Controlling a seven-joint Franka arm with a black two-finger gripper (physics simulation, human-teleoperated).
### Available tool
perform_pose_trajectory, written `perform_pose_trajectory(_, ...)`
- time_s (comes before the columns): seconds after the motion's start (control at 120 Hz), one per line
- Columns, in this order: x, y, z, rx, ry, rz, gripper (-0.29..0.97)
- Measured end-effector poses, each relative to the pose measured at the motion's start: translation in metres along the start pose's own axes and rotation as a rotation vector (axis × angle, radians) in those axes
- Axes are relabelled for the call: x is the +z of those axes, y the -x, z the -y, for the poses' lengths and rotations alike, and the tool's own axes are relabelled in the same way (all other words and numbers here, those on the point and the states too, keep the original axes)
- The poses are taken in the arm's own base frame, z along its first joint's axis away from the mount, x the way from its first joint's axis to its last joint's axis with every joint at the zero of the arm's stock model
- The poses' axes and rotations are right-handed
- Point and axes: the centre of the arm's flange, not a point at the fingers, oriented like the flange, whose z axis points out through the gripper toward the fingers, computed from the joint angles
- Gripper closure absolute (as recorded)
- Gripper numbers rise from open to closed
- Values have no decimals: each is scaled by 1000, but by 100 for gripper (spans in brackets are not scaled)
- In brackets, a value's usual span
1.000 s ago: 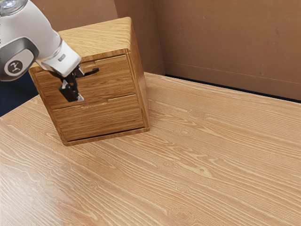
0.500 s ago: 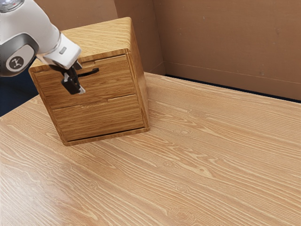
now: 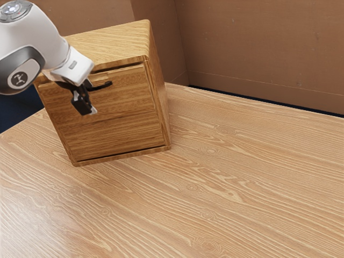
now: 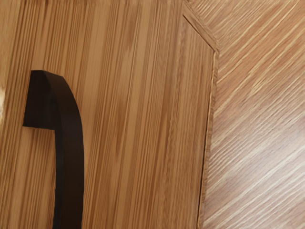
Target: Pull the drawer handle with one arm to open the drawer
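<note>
A wooden cabinet [image 3: 115, 40] with two drawer fronts stands at the exterior view's upper left. The top drawer [image 3: 126, 91] carries a black bar handle [image 3: 102, 84]. My gripper [image 3: 86, 106] hangs right in front of that drawer, at the end of the handle nearer the exterior view's left, with its tip just below the bar. The wrist view looks almost straight at the drawer front [image 4: 143, 119]. There the black handle [image 4: 64, 157] runs out of the picture under my hand. A thin dark gap shows along the top drawer's upper edge.
The wooden table [image 3: 226, 183] stretches wide in front of and to the exterior view's right of the cabinet. Brown walls [image 3: 258, 43] close off the back. The lower drawer [image 3: 118, 134] sits flush.
My hand rose a little along the drawer front, then dropped back and shifted slightly toward the exterior view's right. The handle has barely moved.
</note>
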Motion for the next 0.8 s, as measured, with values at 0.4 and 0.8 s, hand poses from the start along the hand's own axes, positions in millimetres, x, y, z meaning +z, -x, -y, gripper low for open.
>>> perform_pose_trajectory(0.4, -15, 2, -24, -20, 31, -23, 0)
perform_pose_trajectory(0.8, -28, -4, -47, -17, 45, -26, 2)
